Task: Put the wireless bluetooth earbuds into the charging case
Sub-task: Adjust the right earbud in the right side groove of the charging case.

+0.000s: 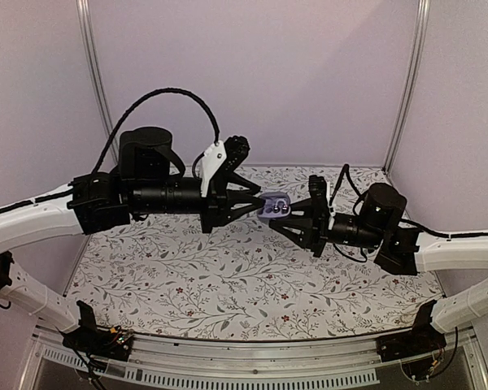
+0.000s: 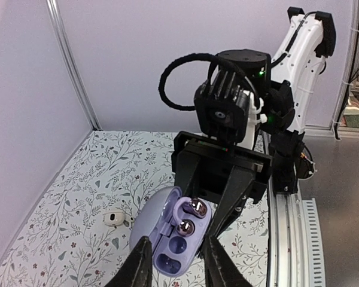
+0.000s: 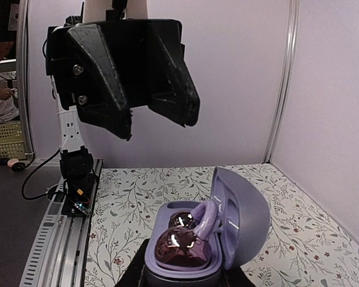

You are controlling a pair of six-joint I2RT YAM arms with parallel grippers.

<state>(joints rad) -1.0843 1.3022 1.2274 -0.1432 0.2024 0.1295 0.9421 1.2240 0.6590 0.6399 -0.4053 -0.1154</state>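
The right pincer [image 1: 286, 215] gripped the open case [image 3: 245, 221], lifted above the worktop's [image 1: 187, 284] middle probably to steady it, while the left pincer [image 3: 155, 127] hovered just left of it, half open and empty; one earbud [image 3: 179, 248] sat inside.

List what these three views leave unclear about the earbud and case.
Top view: earbud in the charging case, too small to make out.
Left wrist view: small white object, too small to identify.
Right wrist view: charging case's underside, cut off by the bottom edge.
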